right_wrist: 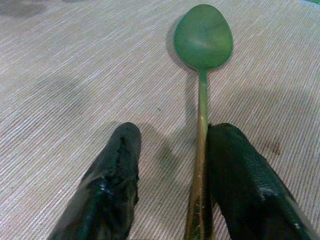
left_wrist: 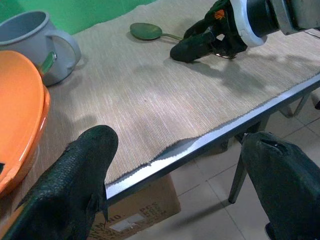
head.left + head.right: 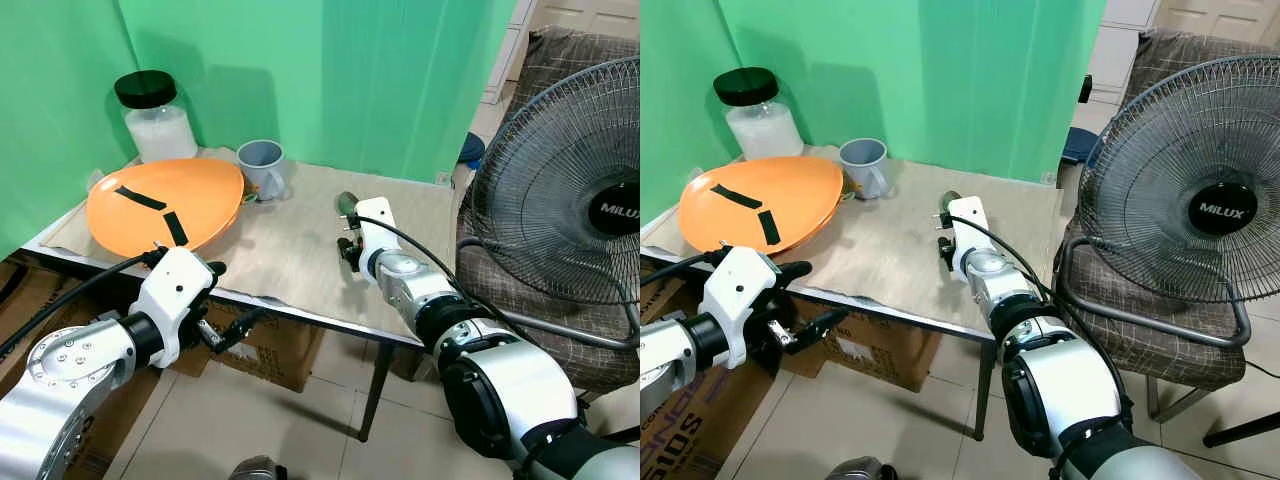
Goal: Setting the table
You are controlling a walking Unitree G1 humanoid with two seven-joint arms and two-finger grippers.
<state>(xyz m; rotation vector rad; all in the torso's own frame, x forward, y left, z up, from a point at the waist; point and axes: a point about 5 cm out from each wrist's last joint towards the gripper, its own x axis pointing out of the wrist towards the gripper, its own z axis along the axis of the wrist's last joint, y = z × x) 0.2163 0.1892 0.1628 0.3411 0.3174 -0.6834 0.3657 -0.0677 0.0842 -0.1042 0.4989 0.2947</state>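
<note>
On table, grey mug (image 3: pixel 262 165), lidded jar (image 3: pixel 154 118) of white contents

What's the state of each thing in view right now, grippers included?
spoon: flat on the mat, handle between the right gripper's open fingers, against one finger.
right gripper: open, low over the table.
left gripper: open, at the table's near edge, holding nothing.
orange plate: on the table, two black strips on it.
grey mug: upright beside the plate.
jar: upright, black lid on.
fan: on the chair; running or not, cannot tell.
</note>
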